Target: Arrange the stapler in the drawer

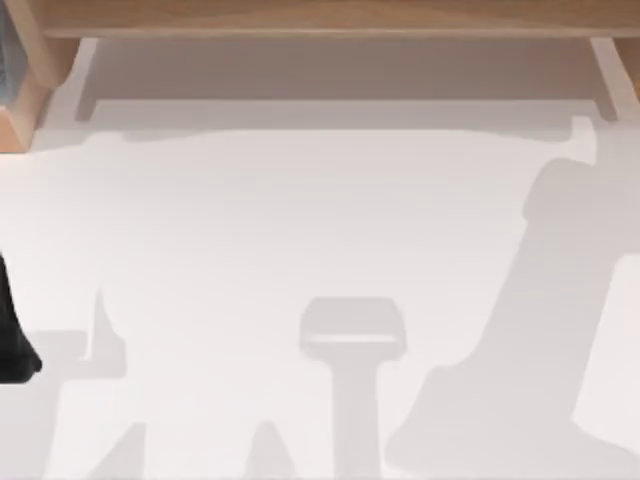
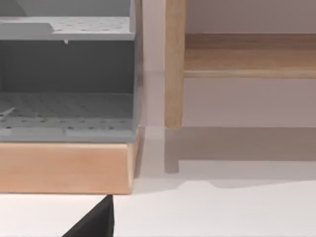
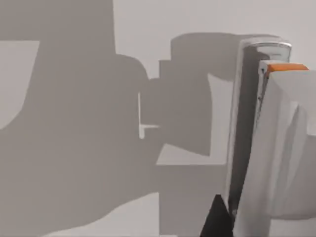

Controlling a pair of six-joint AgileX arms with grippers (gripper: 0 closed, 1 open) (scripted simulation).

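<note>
White tabletop (image 1: 300, 230) filled most of the top view, bare but for grey shadows of the arms. Along the upper edge of that frame stood a very wide, shallow light-wood shelf (image 1: 320, 18), raised on legs, the tabletop under it in shadow and nothing lying there. At the upper left corner a grey perforated shelf unit on a wooden base (image 2: 64, 103) stood just beside the wooden shelf's left leg.

In the right wrist view the slim white-grey stapler with an orange tab (image 3: 256, 148) rose through the right of the frame, close to the camera and clear of the table. The right gripper (image 3: 222, 219) had a dark fingertip (image 3: 215, 222) against its side, so I judged it clamped on the stapler and carrying it. The pick-up looked done; the carry to the drawer and the release remained.

The left gripper (image 1: 14, 345) sat low at the left edge of the top view, idle; its opening I could not tell.

Open table lay between the shadows and the wooden shelf. The wooden front edge and the legs were the edges to clear, and the wide tabletop between them offered ample room.
</note>
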